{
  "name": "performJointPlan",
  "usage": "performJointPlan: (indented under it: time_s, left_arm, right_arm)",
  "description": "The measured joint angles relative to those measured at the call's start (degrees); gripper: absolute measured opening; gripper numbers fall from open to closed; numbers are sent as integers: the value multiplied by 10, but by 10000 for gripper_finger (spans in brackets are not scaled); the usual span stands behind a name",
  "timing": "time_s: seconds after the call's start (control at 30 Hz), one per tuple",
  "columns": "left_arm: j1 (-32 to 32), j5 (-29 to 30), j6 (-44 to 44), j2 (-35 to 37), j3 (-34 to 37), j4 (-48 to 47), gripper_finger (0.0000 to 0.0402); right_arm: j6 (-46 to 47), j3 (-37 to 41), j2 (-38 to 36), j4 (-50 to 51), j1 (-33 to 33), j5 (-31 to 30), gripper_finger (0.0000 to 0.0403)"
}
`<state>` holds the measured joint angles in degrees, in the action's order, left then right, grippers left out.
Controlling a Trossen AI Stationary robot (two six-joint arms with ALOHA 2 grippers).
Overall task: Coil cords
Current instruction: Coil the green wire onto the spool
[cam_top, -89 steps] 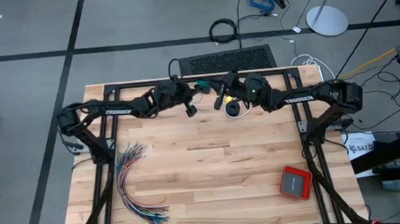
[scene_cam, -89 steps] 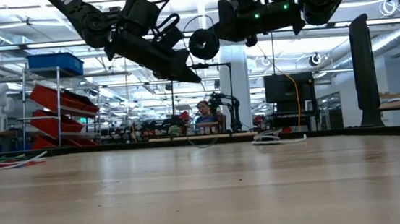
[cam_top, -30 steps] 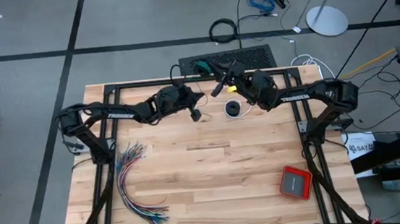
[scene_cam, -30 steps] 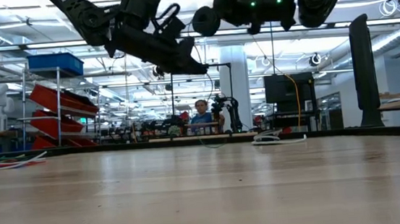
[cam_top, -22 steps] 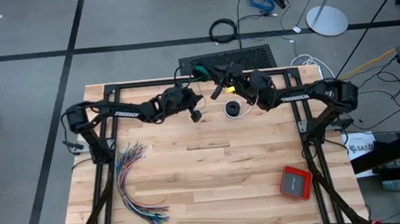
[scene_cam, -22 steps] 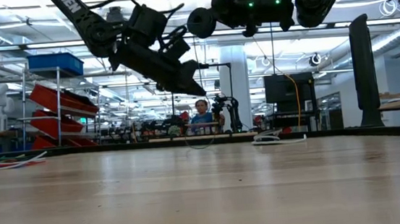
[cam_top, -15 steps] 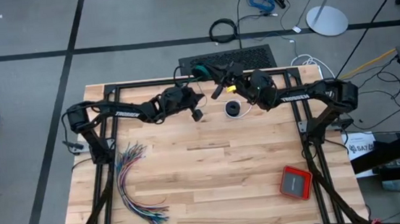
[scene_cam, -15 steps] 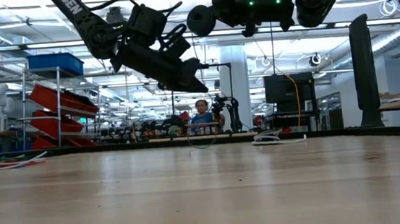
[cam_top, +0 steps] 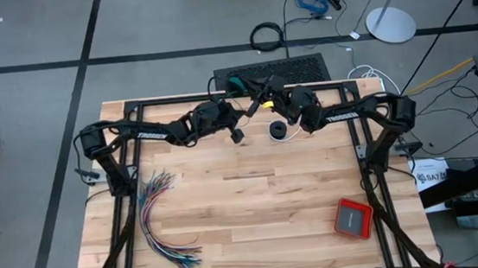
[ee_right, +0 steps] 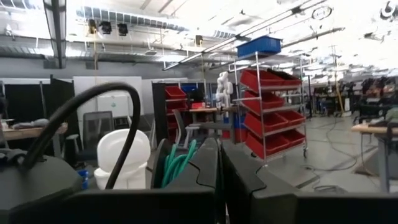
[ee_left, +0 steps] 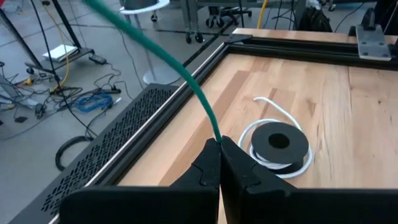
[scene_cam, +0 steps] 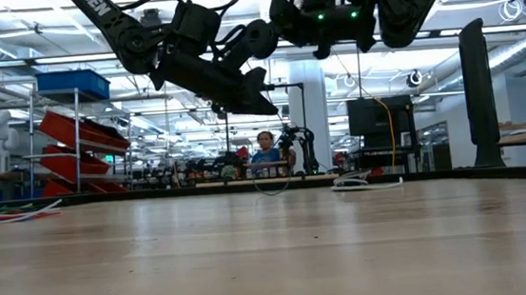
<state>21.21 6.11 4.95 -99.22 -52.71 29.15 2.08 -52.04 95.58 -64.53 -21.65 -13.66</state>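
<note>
A teal-green cord (ee_left: 155, 53) runs through the air from my left gripper (ee_left: 219, 144) to a small teal coil (cam_top: 236, 84) at my right gripper (cam_top: 258, 91). Both grippers hang above the table's far edge, close together, and both are shut. In the right wrist view, teal loops (ee_right: 177, 163) lie beside the shut fingers. A black spool (ee_left: 278, 140) lies flat on the table, with white cord (ee_left: 273, 104) curling around it, just beyond my left gripper (cam_top: 238, 122). My left gripper pinches a single strand of the teal-green cord (ee_left: 215, 133) between its two fingertips, which point slightly downward, toward the table's right. The cord leaves the fingers rising toward the far side, clear of the table. My right gripper carries the teal coil in the air. Its loops (ee_right: 180, 158) lie against the outer side of one finger (ee_right: 202, 168). The shut fingers hide whether a strand is pinched between them.
A fanned bundle of many-coloured wires (cam_top: 161, 219) lies at the near left and a red box (cam_top: 352, 218) at the near right. A black grille mat (cam_top: 285, 67) and a thick cable ring (cam_top: 267, 36) lie beyond the far edge. A person (scene_cam: 265, 152) sits far behind the table.
My left gripper has stayed about level, and my right gripper has risen a little above the far edge. My right gripper has shifted slightly toward the far side. Both have stayed shut, and the black spool has not moved.
</note>
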Motion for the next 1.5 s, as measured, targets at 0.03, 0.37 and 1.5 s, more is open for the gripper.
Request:
performJointPlan:
  time_s: [0.03,0.37,1.5]
  left_arm:
    - [0,0,0,0,0,-3,0]
    - [7,14,-2,-23,0,-21,0]
    - [-37,-21,-35,-56,-41,-25,0]
  right_arm:
    - [6,-4,6,0,0,2,0]
    - [33,-10,17,-4,0,4,0]
    - [3,-9,61,78,-8,3,0]
